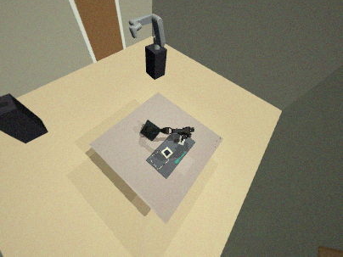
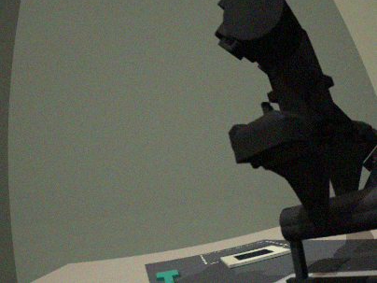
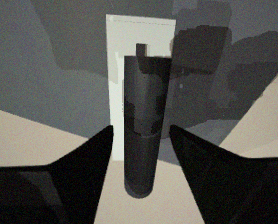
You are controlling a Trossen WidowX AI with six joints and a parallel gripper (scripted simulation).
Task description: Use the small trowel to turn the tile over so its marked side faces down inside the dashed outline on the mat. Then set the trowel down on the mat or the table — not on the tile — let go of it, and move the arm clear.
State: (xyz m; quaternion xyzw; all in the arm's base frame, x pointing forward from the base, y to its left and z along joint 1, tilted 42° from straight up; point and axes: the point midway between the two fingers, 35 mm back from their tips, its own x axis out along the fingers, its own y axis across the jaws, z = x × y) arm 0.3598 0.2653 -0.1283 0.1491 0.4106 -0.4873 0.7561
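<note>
The tile point(image 1: 166, 153) point(image 2: 254, 256) lies flat on the dark mat point(image 1: 166, 172) point(image 2: 188, 266), its pale border and dark centre facing up. It lies at the edge of the dashed outline point(image 2: 203, 259); the exact overlap is hard to tell. The trowel has a dark round handle point(image 3: 142, 115) point(image 2: 345, 219) and a pale flat blade point(image 3: 142, 32). The blade is low over or on the mat; contact cannot be told. My gripper point(image 3: 142, 129) is open, its fingers on either side of the handle with gaps showing in the wrist view.
A green T-shaped piece point(image 1: 180, 157) point(image 2: 167, 275) lies on the mat beside the tile. The pale table point(image 1: 123, 148) surrounds the mat. A grey arm point(image 1: 158, 29) on a black block point(image 1: 155, 62) and another black block point(image 1: 21, 120) stand farther off.
</note>
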